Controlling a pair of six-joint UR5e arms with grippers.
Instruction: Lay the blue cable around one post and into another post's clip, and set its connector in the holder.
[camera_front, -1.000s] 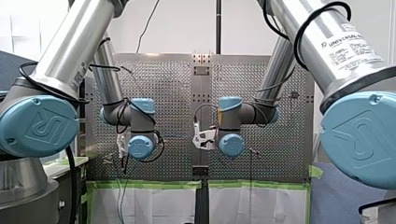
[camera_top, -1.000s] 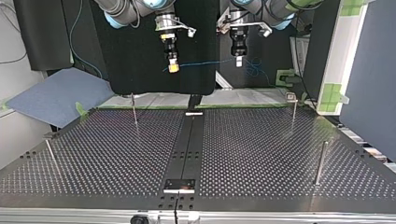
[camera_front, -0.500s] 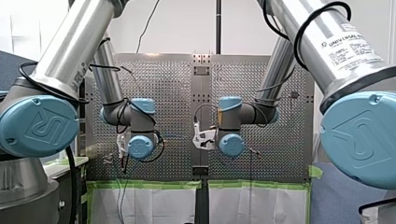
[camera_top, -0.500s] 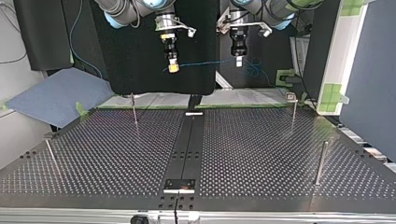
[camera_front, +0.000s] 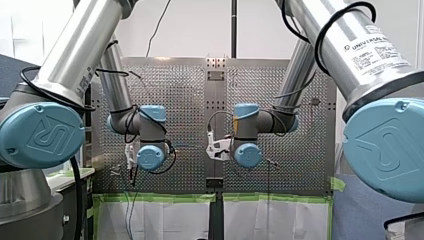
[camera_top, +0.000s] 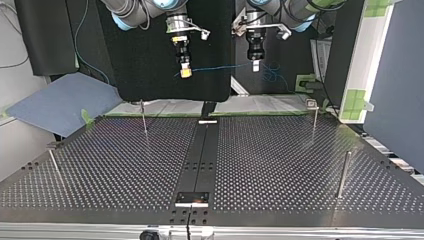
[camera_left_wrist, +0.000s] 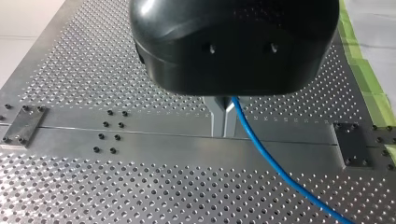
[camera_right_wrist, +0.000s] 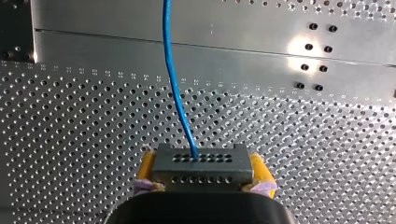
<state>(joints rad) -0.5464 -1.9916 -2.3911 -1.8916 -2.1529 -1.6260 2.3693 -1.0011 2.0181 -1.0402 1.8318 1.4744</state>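
Blue cable (camera_right_wrist: 166, 28) stretched level, connector (camera_right_wrist: 201, 163) in right tool (camera_top: 185, 73)

Clamping the connector (camera_right_wrist: 201, 161) in the right gripper (camera_top: 185, 73), pinching the blue cable (camera_left_wrist: 266, 154) in the left gripper (camera_left_wrist: 223, 119), both raised.

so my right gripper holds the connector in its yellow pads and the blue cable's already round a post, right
No: the top view shows the blue cable strung in mid-air, round no post. My right gripper does hold the connector in its yellow pads.
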